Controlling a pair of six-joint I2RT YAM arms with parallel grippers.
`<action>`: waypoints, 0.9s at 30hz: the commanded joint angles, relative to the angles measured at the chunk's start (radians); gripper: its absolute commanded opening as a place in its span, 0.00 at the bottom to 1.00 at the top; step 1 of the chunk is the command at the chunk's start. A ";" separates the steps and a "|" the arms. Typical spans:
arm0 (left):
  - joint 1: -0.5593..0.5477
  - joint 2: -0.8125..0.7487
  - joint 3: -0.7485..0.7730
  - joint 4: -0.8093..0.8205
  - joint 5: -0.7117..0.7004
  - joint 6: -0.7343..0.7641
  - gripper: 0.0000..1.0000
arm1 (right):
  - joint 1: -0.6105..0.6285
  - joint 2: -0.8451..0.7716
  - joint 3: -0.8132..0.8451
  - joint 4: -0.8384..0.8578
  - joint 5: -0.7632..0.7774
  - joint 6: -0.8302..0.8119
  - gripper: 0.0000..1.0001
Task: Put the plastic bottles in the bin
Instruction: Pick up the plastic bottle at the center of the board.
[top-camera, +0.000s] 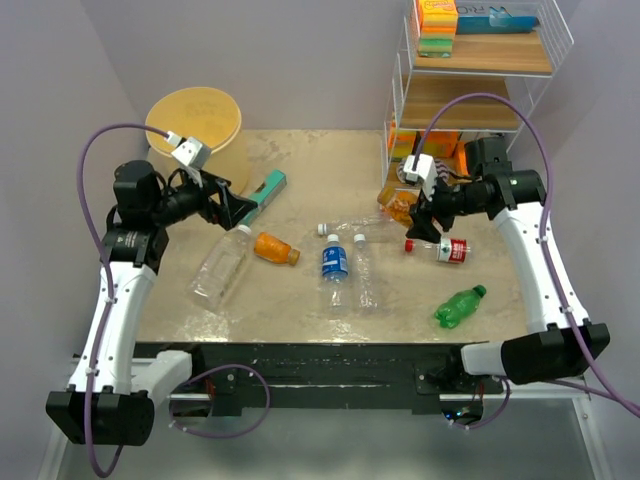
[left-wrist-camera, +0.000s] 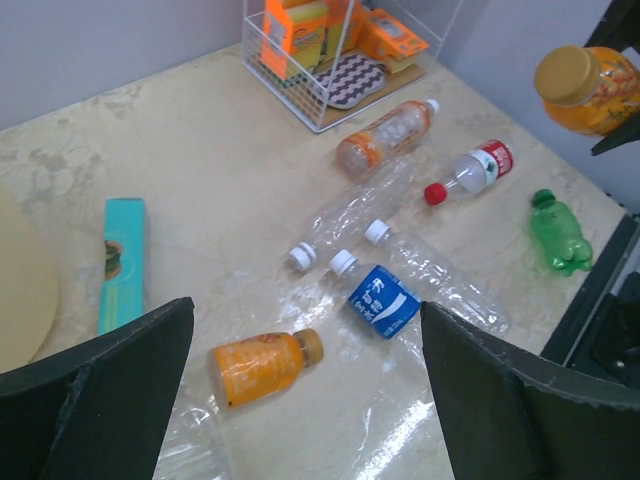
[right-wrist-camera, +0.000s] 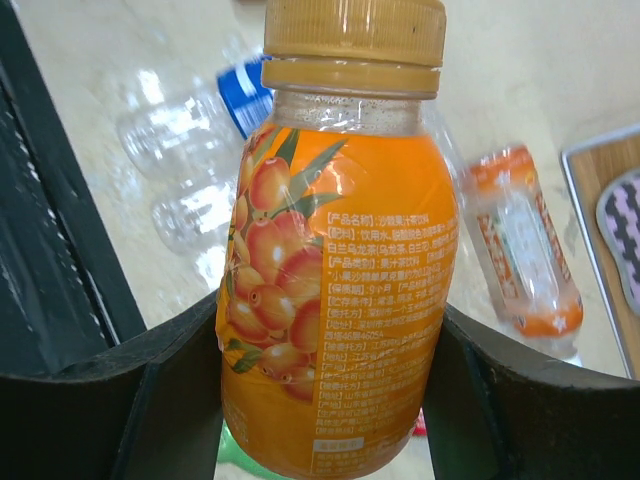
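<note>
- Right wrist view: right gripper (right-wrist-camera: 325, 380) clamps 1 orange bottle (right-wrist-camera: 340, 250), held above the table (top-camera: 330, 170).
- Left gripper (left-wrist-camera: 305, 315) gapes wide, grasping nothing, near the bin (top-camera: 195, 118).
- About 8 bottles (top-camera: 334, 263) lie on the table, so I judge most of the work is left.

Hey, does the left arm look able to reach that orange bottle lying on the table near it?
Probably yes. The left claw is open and empty, the orange bottle lies uncovered just ahead of it, and only a clear bottle lies close by.
</note>
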 joint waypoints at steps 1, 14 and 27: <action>-0.003 0.030 0.069 0.099 0.153 -0.141 1.00 | 0.020 0.024 0.104 -0.033 -0.202 0.085 0.42; -0.159 0.179 0.226 0.160 0.137 -0.212 1.00 | 0.167 0.098 0.233 0.218 -0.356 0.387 0.43; -0.231 0.280 0.174 0.605 0.252 -0.526 1.00 | 0.261 0.179 0.275 0.525 -0.431 0.694 0.44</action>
